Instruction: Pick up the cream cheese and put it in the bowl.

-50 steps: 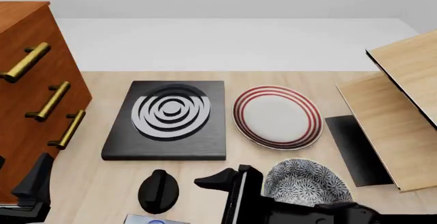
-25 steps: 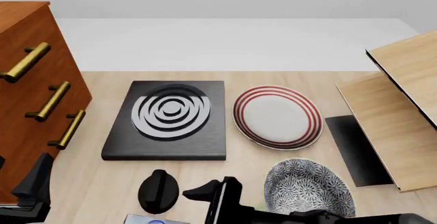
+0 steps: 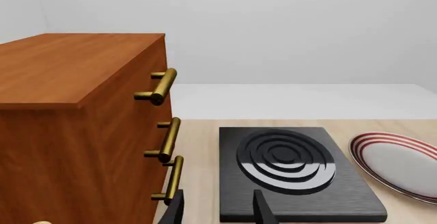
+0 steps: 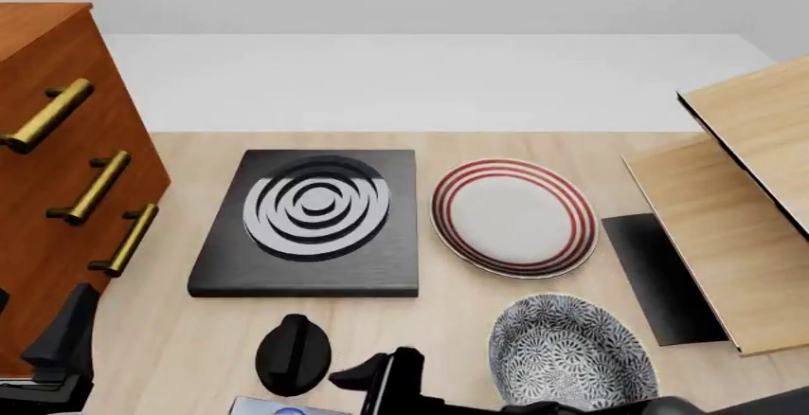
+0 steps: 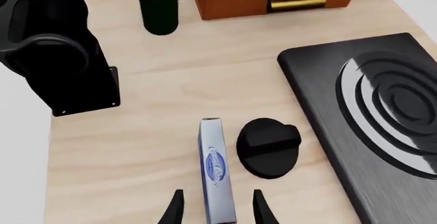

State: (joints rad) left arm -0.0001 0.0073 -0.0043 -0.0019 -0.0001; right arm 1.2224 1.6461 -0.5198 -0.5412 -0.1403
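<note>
The cream cheese is a narrow white and pale-blue carton lying flat on the wooden table beside a black knob. In the front view only its edge shows at the bottom of the frame. My right gripper is open, with one finger on each side of the carton's near end and not touching it. From the front, the right gripper hangs low between the knob and the bowl. The bowl is floral grey-blue and holds nothing. My left gripper is open and holds nothing, beside the cabinet.
A wooden cabinet with brass handles stands at the left. A black stove plate and a red-ringed white plate lie mid-table. Wooden boards slant at the right. The left arm's base stands beyond the carton.
My right arm has slid left and lower toward the table's front edge. The bowl, partly covered before, now shows more fully. The left arm has not moved.
</note>
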